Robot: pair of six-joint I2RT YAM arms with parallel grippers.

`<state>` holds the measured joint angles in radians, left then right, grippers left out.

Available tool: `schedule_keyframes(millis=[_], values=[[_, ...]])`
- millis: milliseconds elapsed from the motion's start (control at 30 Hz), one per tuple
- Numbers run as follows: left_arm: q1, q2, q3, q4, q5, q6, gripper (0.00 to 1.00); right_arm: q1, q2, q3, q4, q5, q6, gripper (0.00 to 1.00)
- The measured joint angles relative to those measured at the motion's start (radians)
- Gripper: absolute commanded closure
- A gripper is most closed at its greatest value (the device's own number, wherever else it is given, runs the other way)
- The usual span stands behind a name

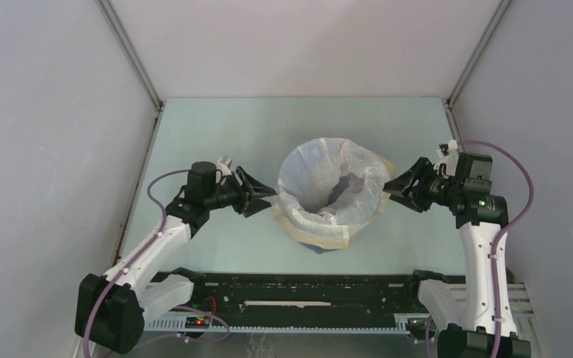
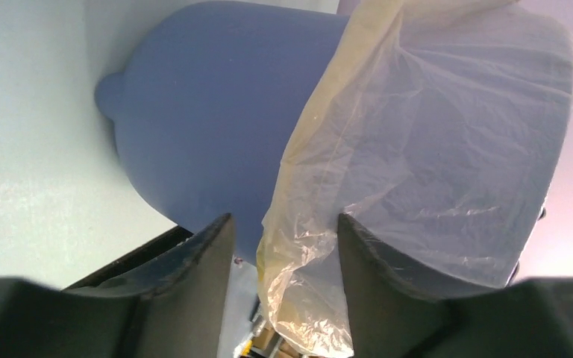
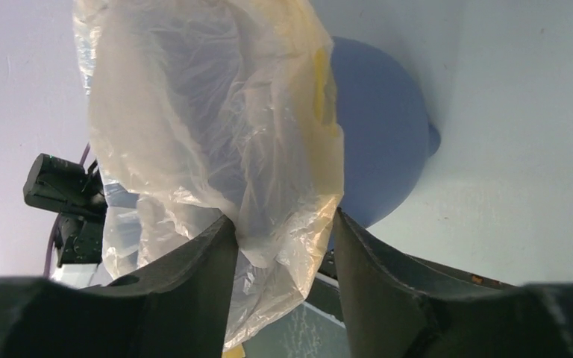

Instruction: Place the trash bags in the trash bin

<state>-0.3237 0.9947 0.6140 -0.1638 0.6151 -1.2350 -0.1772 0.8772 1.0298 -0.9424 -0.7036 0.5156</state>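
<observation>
The blue trash bin [image 1: 321, 245] stands mid-table, lined by the cream trash bag [image 1: 328, 186], whose yellowish rim folds down over the bin's outside. My left gripper [image 1: 262, 191] is open at the bin's left side. In the left wrist view the bag's hanging rim [image 2: 306, 246] lies between its fingers, next to the blue wall [image 2: 209, 119]. My right gripper [image 1: 393, 188] is open at the bin's right side. In the right wrist view bag film [image 3: 283, 224] hangs between its fingers in front of the bin [image 3: 377, 142].
Pale green table [image 1: 216, 127] with white enclosure walls at left, right and back. A black rail [image 1: 298, 298] with the arm bases runs along the near edge. The left arm shows in the right wrist view [image 3: 63, 201].
</observation>
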Motion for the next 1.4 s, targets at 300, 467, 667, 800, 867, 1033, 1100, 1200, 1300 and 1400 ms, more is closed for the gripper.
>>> schedule_keyframes(millis=[300,467,667,800,867,1033,1100,1200,1300,1400], values=[[-0.007,0.099,0.0,0.055,0.038,0.002,0.94,0.043,0.025,-0.096,0.066,0.004,0.009,0.64],[-0.043,0.168,0.006,0.073,0.044,0.024,1.0,0.118,0.043,-0.145,0.077,0.062,-0.008,0.52],[-0.074,0.238,0.069,-0.031,-0.004,0.135,1.0,0.182,0.095,-0.152,0.056,0.192,-0.065,0.39],[-0.074,0.243,0.125,-0.118,-0.04,0.21,0.93,0.232,0.108,-0.121,-0.035,0.301,-0.095,0.32],[-0.073,0.241,0.15,-0.164,-0.05,0.243,0.84,0.248,0.102,-0.057,-0.103,0.344,-0.103,0.29],[-0.039,0.167,0.192,-0.318,-0.101,0.328,0.59,0.267,0.03,0.157,-0.22,0.412,-0.113,0.29],[0.008,0.104,0.195,-0.373,-0.115,0.351,0.44,0.275,-0.014,0.219,-0.257,0.409,-0.118,0.29],[0.065,0.016,0.194,-0.406,-0.108,0.351,0.21,0.317,-0.079,0.248,-0.277,0.354,-0.121,0.3],[0.08,-0.07,0.17,-0.323,-0.054,0.3,0.15,0.41,-0.149,0.244,-0.271,0.267,-0.115,0.29],[0.081,-0.139,0.09,-0.175,0.018,0.227,0.15,0.536,-0.233,0.189,-0.208,0.191,-0.106,0.28]])
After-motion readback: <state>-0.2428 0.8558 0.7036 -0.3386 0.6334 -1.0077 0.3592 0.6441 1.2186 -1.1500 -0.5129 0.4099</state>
